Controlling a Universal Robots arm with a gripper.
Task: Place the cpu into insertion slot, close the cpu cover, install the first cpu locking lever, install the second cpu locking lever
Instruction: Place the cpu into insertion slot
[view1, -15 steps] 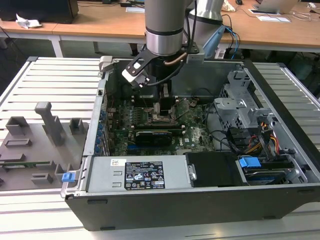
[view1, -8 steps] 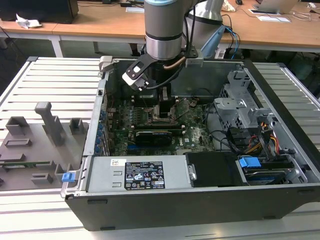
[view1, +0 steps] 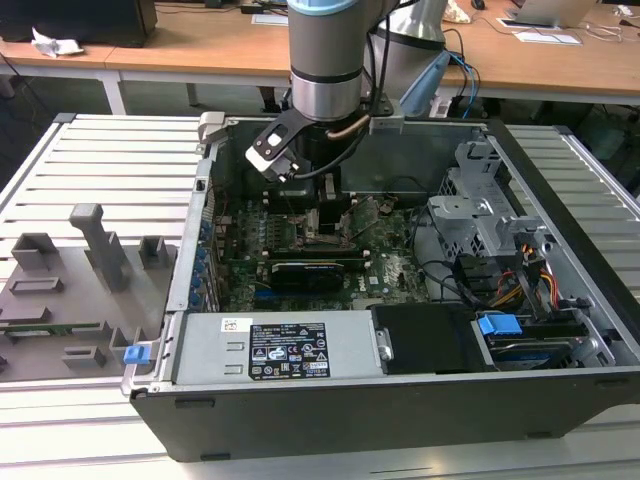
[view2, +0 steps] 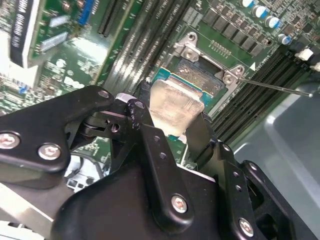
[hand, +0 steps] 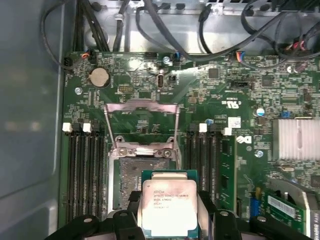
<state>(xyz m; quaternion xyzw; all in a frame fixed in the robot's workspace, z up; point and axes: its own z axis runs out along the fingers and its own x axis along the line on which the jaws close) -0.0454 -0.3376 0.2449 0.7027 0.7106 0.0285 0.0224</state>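
An open computer case (view1: 400, 415) sits on a slatted table (view1: 110, 150). Its green motherboard (hand: 250, 107) carries a coin battery (hand: 99, 77) and a heatsink (hand: 297, 139).

End effector (view1: 326, 222) inside open computer case (view1: 350, 420), over green motherboard (view1: 395, 270), grey tray (view1: 50, 300) alongside

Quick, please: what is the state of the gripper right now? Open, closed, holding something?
Gripper: closed on the cpu, gripping it by two opposite edges.
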